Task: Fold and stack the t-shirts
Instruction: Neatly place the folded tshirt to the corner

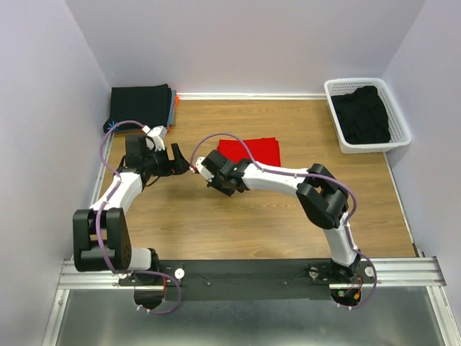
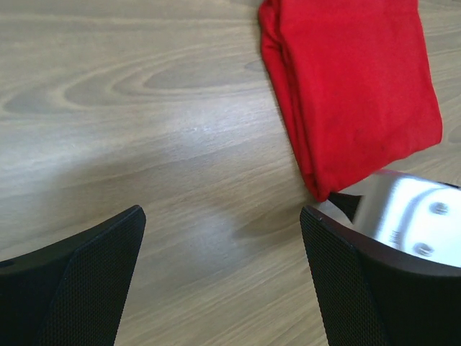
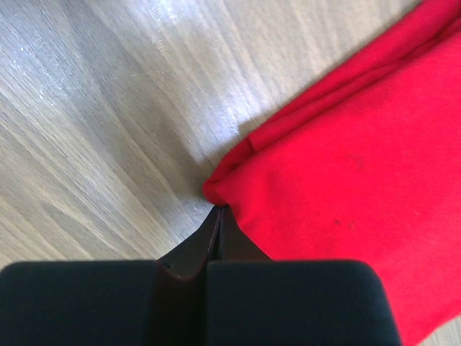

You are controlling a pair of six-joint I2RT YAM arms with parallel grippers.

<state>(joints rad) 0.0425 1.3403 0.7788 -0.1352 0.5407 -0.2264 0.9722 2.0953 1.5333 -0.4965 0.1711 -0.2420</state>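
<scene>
Right end effector [image 3: 220, 216] closed at a corner of the folded red t-shirt [image 3: 346, 166].
Its jaws are pressed together, tips touching the cloth; whether any cloth is pinched cannot be told. The left end effector [image 2: 223, 216] is held wide open and empty over the worktop [image 2: 144, 108], just beside the shirt. If only one layer is caught, the fold may be dragged open on the way to the folded stack [image 1: 140, 108] in the far-left corner.

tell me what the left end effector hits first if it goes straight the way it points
Probably the bare table between the open jaws of the left end effector; the red t-shirt and right end effector sit off to one side, though depth is unclear.
</scene>
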